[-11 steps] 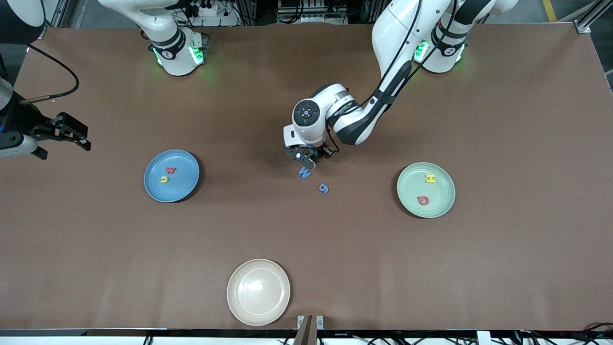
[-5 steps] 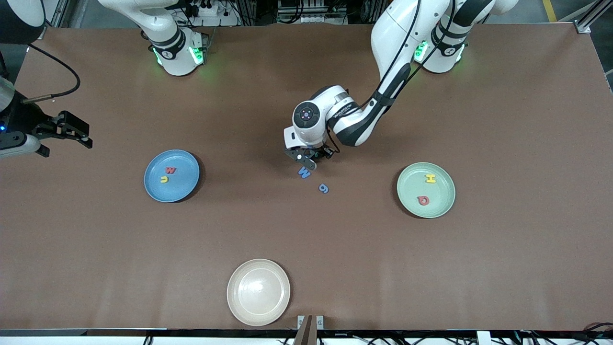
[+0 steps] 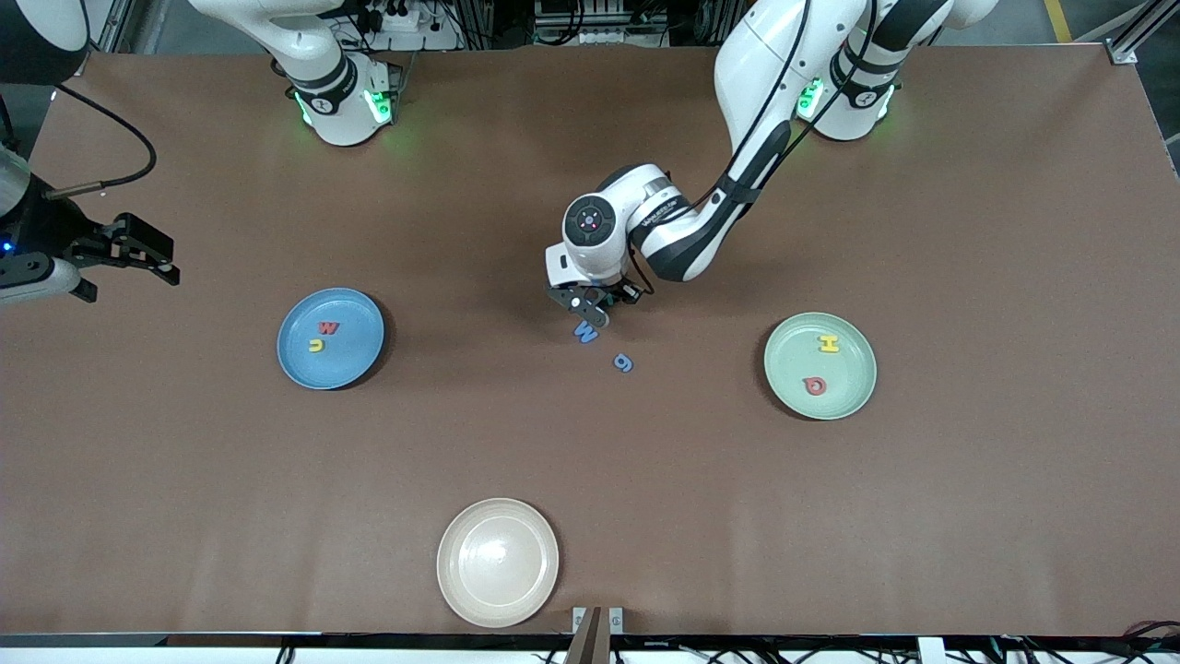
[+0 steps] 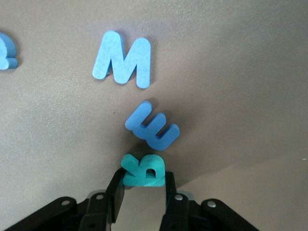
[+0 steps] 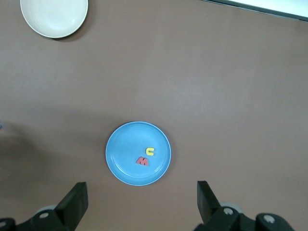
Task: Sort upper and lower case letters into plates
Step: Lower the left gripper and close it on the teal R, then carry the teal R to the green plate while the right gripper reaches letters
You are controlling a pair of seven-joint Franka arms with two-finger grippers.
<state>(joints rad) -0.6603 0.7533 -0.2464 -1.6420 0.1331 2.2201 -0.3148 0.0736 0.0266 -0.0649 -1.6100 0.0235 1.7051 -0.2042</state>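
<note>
My left gripper is down at the table's middle, closing on a teal letter between its fingertips. A blue E-like letter touches the teal one, with a blue M beside it. The front view shows the M and a small blue letter. The blue plate holds a red W and a yellow u. The pale green plate holds a yellow H and a red letter. My right gripper is open and empty, waiting above the table at the right arm's end.
A cream-beige plate stands empty near the table's front edge, nearer the front camera than the loose letters. It also shows in the right wrist view, as does the blue plate. A black cable hangs by the right arm.
The right gripper has drifted slightly toward the table's middle. The left gripper has stayed almost still over the letters.
</note>
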